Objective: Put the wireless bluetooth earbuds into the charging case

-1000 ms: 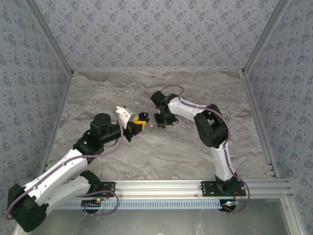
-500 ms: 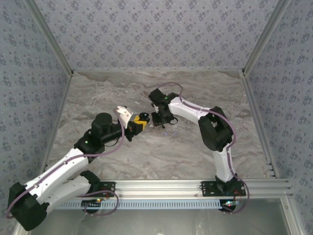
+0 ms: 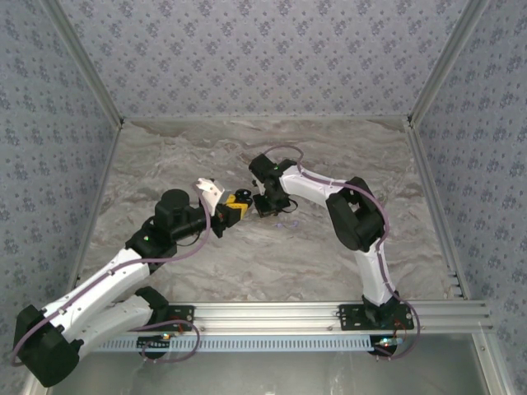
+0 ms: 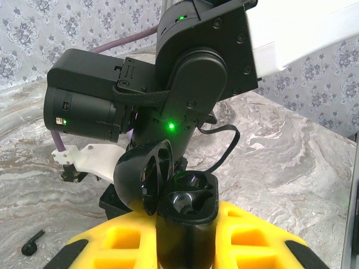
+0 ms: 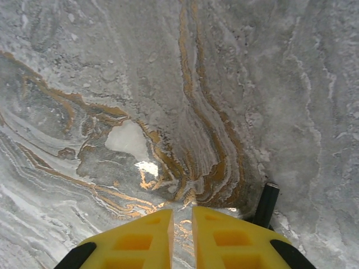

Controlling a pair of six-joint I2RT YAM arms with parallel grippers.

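Left gripper point(image 4: 185, 227) — clamped on the black charging case point(image 4: 188, 202). The case is held upright with its lid point(image 4: 143, 174) swung open, judged so that the wells are presented upward to the other arm. Whether either well is filled cannot be told.

Right gripper point(image 5: 181, 216) — fingers drawn nearly together, with only a thin slit between them and nothing seen in it. It is pointed down at the marbled table point(image 5: 140, 84). A black earbud point(image 5: 266, 204) is seen just beside one finger's outer edge, not gripped; reopening around it is judged necessary.

A loose black earbud point(image 4: 32, 242) is noted on the table near the case. Whether it is the same one cannot be told.
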